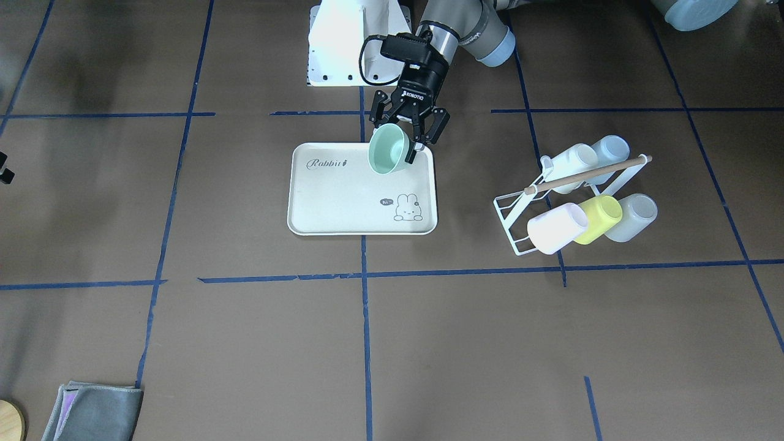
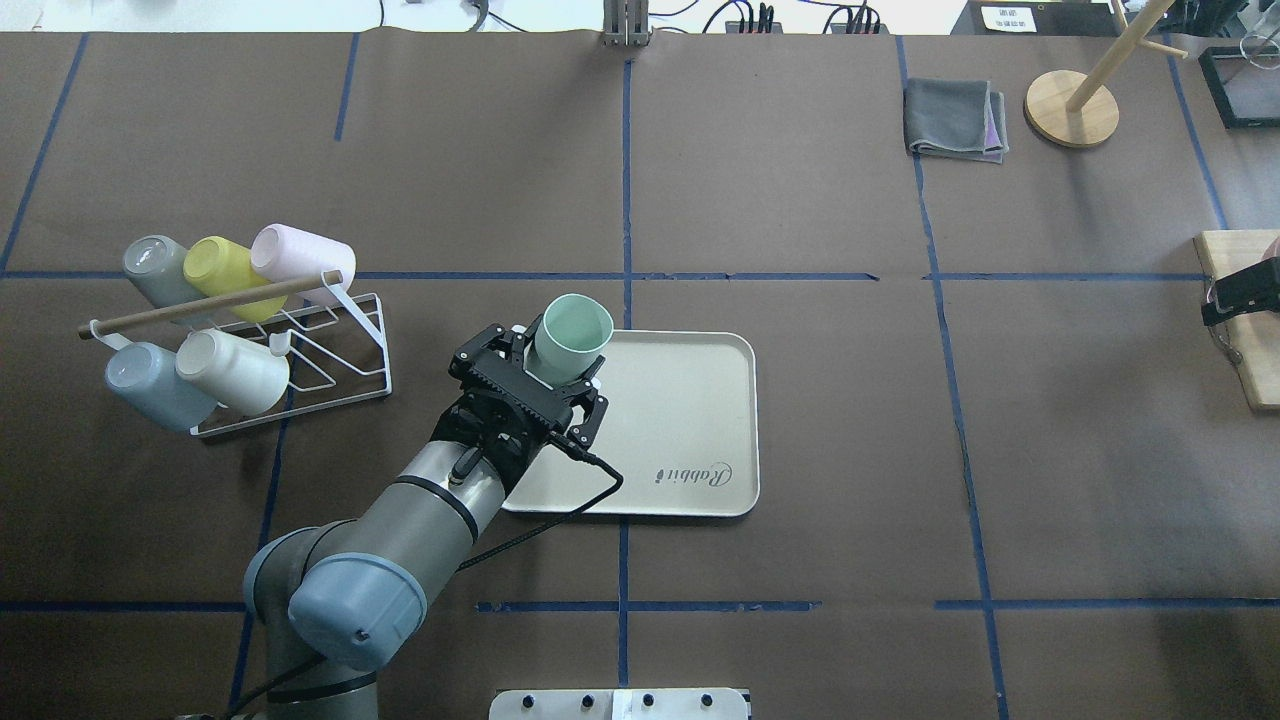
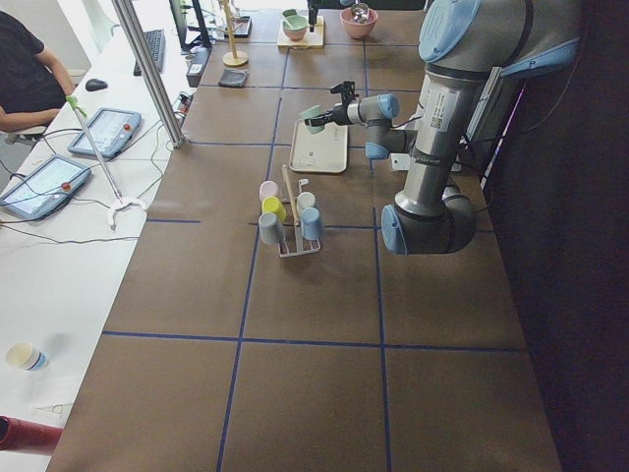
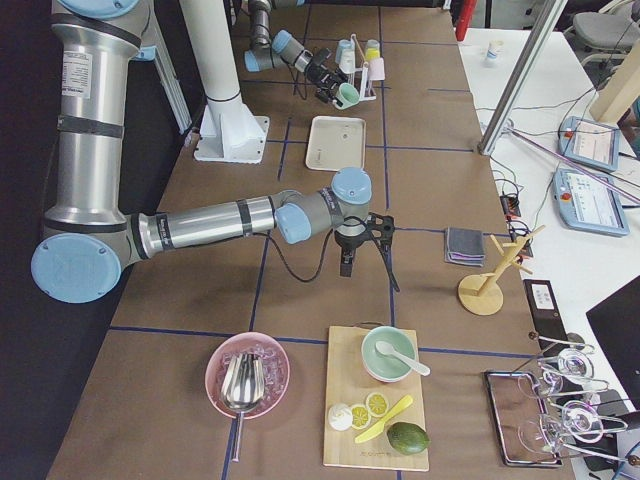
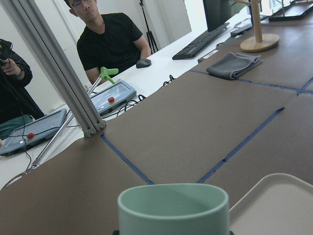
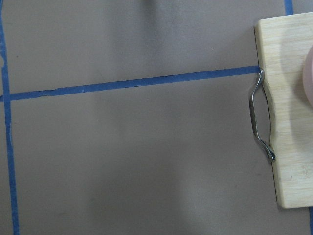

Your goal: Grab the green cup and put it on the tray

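Note:
My left gripper is shut on the pale mint-green cup and holds it tilted in the air, its mouth pointing away from the robot. The cup hangs over the corner of the cream-white "Rabbit" tray nearest the cup rack. In the overhead view the cup sits over the tray's far left corner, with the gripper around its base. The left wrist view shows the cup's rim close below and the tray's edge at the bottom right. My right gripper is far right by a wooden board; its jaws are unclear.
A white wire rack with several cups lying on it, one of them yellow-green and one pale blue, stands left of the tray. A grey cloth and a wooden stand are at the far right. The wooden board has a metal handle.

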